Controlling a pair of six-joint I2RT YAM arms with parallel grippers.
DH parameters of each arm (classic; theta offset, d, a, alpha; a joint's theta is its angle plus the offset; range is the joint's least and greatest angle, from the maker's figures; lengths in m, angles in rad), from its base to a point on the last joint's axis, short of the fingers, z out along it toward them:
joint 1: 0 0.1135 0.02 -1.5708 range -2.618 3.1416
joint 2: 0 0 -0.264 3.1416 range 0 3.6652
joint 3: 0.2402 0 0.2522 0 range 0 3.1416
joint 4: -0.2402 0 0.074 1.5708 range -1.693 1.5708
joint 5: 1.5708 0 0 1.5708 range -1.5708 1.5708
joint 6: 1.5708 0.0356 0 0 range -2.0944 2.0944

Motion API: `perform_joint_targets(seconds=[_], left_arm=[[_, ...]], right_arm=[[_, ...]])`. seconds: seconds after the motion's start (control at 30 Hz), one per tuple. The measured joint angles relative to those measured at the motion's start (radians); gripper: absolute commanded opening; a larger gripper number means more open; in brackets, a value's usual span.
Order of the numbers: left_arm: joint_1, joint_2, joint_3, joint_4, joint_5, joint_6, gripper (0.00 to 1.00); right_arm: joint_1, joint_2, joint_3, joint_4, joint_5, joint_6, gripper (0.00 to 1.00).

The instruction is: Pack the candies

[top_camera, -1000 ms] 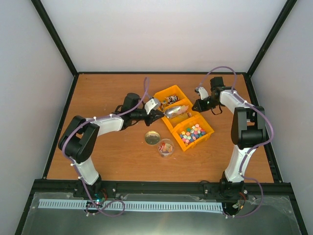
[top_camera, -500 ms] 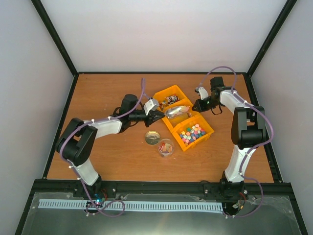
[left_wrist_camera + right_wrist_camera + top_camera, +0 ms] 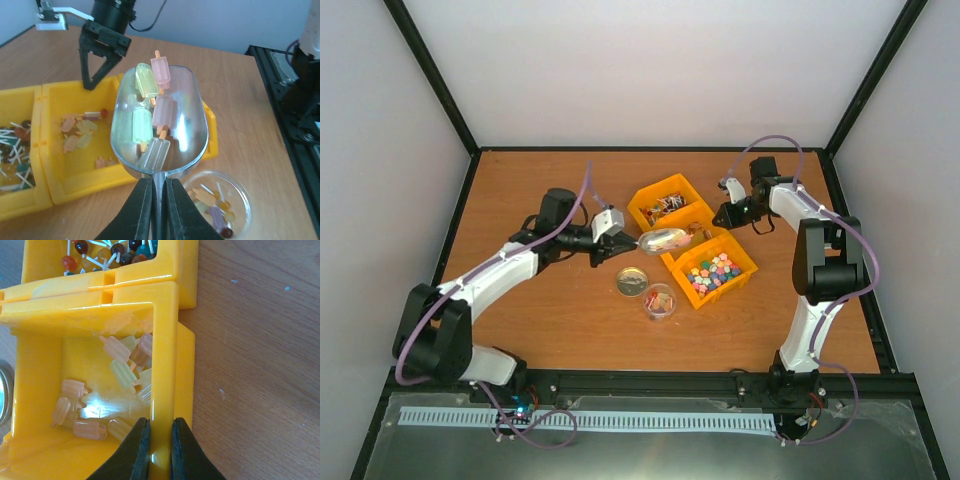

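Note:
My left gripper [image 3: 159, 202] is shut on the handle of a metal scoop [image 3: 192, 127]. The scoop holds several small popsicle-shaped candies [image 3: 164, 111] in pink, yellow-green and clear. In the top view the left gripper [image 3: 620, 243] holds the scoop [image 3: 662, 240] level at the left edge of the yellow bins, above and behind a clear cup [image 3: 659, 301]. The cup [image 3: 239, 186] has a few candies in it. My right gripper [image 3: 159, 442] is shut on the right wall of the middle yellow bin [image 3: 165, 340], which holds more popsicle candies [image 3: 120, 371].
Three yellow bins stand in a diagonal row: the back one [image 3: 650, 196] holds lollipops and the front one [image 3: 745, 268] holds mixed coloured sweets. A round metal lid [image 3: 632, 281] lies beside the cup. The right gripper [image 3: 725, 215] is at the bins' far right side.
My left arm has drawn the loaded scoop back to the left and nearer, out of the middle bin towards the cup. The right gripper has kept its hold on the bin wall.

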Motion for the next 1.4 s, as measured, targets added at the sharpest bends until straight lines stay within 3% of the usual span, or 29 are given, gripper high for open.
perform_joint_targets(seconds=[0.23, 0.53, 1.03, 1.4], left_arm=[[0.063, -0.117, -0.013, -0.28, 0.078, 0.161, 0.01], [0.07, -0.198, -0.073, -0.575, 0.058, 0.364, 0.01], [0.055, -0.171, -0.032, -0.74, -0.111, 0.452, 0.01], [-0.055, -0.14, 0.037, -0.75, -0.287, 0.448, 0.01]], right_arm=[[0.0, 0.002, 0.002, 0.0, -0.001, 0.0, 0.03], [0.0, 0.003, 0.002, 0.0, -0.002, 0.0, 0.03], [0.0, 0.003, 0.002, 0.0, -0.002, 0.0, 0.03], [0.0, 0.003, 0.003, -0.001, -0.003, 0.0, 0.03]])
